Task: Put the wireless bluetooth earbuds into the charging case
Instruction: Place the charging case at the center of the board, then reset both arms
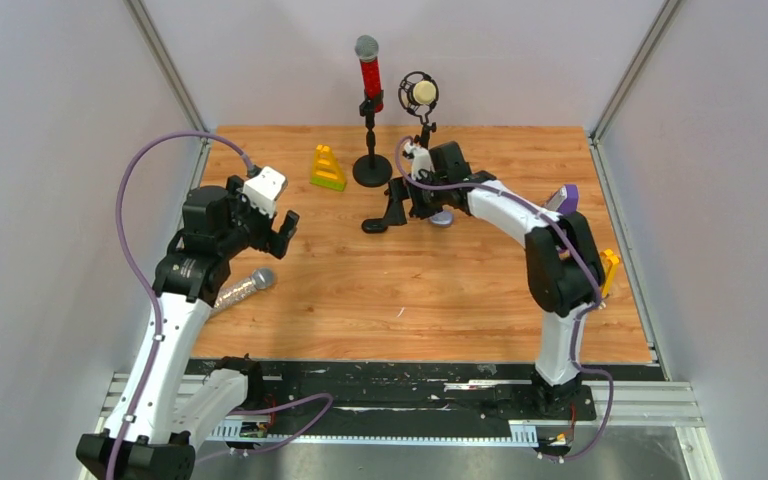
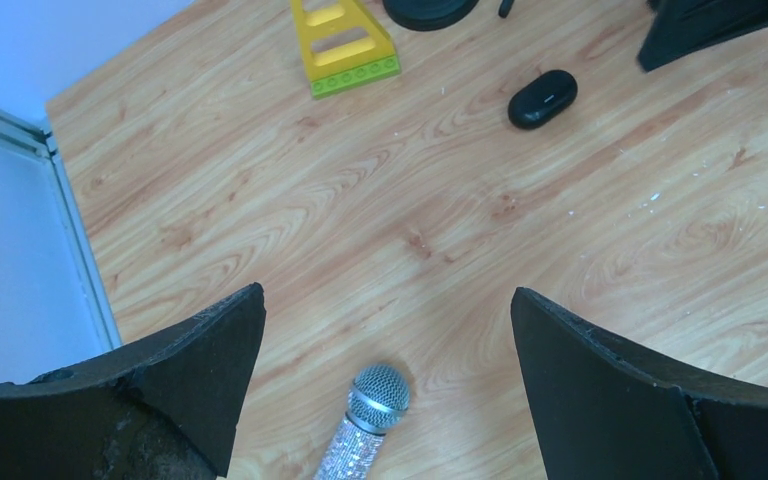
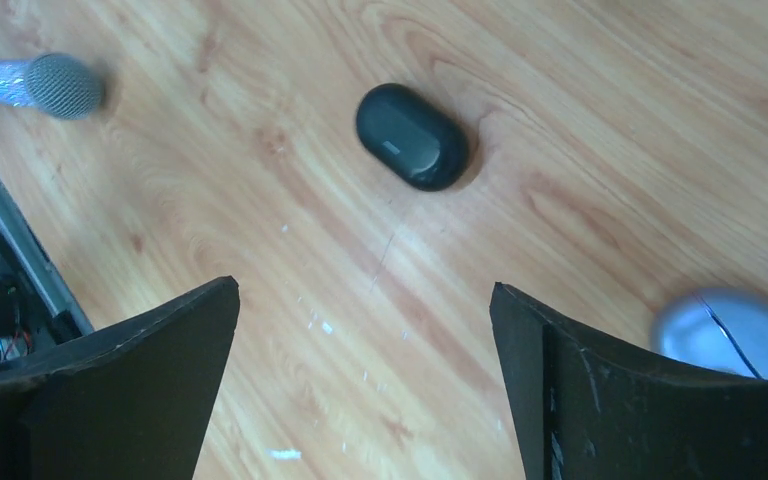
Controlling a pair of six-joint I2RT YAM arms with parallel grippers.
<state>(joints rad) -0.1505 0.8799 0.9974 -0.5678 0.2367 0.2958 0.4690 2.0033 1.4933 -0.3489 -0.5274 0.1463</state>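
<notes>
A black oval charging case (image 3: 412,135) lies shut on the wooden table, and it also shows as the black case (image 2: 542,98) and the dark case (image 1: 373,227). No earbuds show in any view. My right gripper (image 3: 365,288) stands open just short of the case, with only bare wood between its fingers. It is the right gripper (image 1: 400,205) near the table's middle. My left gripper (image 2: 388,293) is open and empty, hovering over the left side as the left gripper (image 1: 278,232), well away from the case.
A glittery silver microphone (image 2: 365,425) lies under my left gripper. A silvery-lavender oval case (image 3: 730,335) sits by my right finger. At the back stand a yellow block (image 1: 327,168), a red microphone on a stand (image 1: 370,80) and a round studio microphone (image 1: 421,94). A purple object (image 1: 567,196) lies at the right.
</notes>
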